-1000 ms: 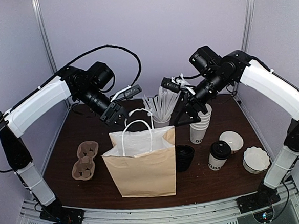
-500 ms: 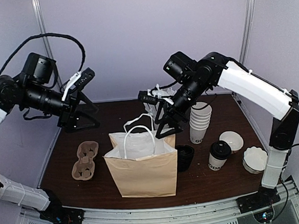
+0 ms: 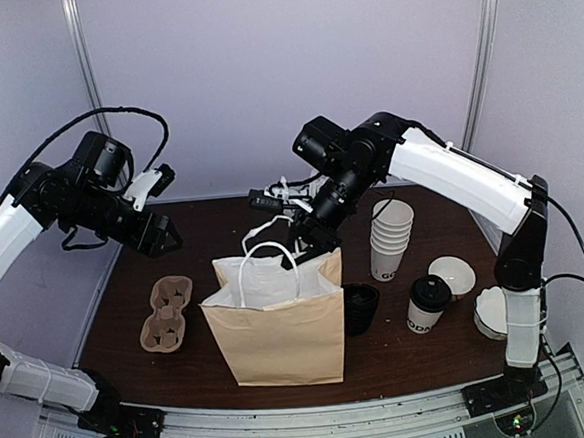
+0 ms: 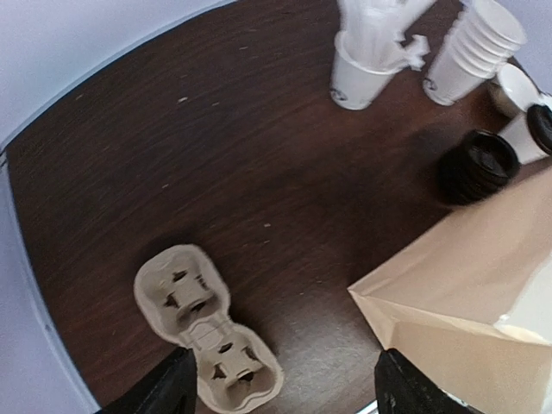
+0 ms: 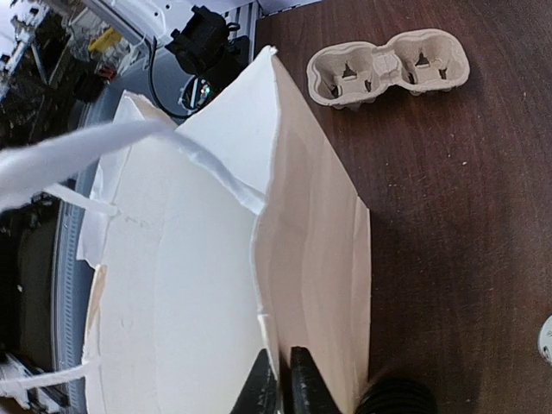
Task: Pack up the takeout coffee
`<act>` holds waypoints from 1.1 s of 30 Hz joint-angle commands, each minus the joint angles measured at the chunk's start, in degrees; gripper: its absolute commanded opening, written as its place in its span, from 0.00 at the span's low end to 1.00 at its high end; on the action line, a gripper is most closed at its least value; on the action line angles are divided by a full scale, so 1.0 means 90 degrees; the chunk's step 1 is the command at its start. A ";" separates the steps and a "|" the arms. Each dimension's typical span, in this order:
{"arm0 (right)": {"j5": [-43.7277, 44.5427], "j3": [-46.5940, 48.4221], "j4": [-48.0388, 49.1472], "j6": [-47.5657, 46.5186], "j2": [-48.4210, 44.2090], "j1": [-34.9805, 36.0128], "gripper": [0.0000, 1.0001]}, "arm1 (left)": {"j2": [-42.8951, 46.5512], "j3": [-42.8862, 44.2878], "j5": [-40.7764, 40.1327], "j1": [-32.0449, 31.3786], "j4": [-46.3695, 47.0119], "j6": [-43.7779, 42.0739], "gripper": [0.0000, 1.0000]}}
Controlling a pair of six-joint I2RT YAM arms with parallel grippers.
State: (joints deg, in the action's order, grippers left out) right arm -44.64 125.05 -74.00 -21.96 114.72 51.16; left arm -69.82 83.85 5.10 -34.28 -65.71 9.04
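Top external view: the takeout coffee is set upright at four o'clock from the right gripper, which is pinched onto the rim of the paper bag and judged nearer than the spread left gripper, well apart toward ten o'clock.

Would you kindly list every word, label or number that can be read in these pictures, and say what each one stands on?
"GO": the start of dark lettering on the stack of cups; the rest is too blurred to read.
Dark print low on the takeout coffee: only partly shows.
No text shows on the paper bag or the cup carrier.
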 commanded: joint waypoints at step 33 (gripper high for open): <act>0.0330 -0.0111 -0.0037 -0.0127 -0.0529 0.0384 0.00 | -0.2390 -0.2290 -0.1043 0.1356 0.0831 0.1834 0.52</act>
State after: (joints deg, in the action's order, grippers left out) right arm -42.52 124.75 -74.35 -22.39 111.83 53.63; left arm -90.15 64.66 -5.54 -23.05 -63.05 25.58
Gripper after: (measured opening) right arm 0.013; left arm 0.545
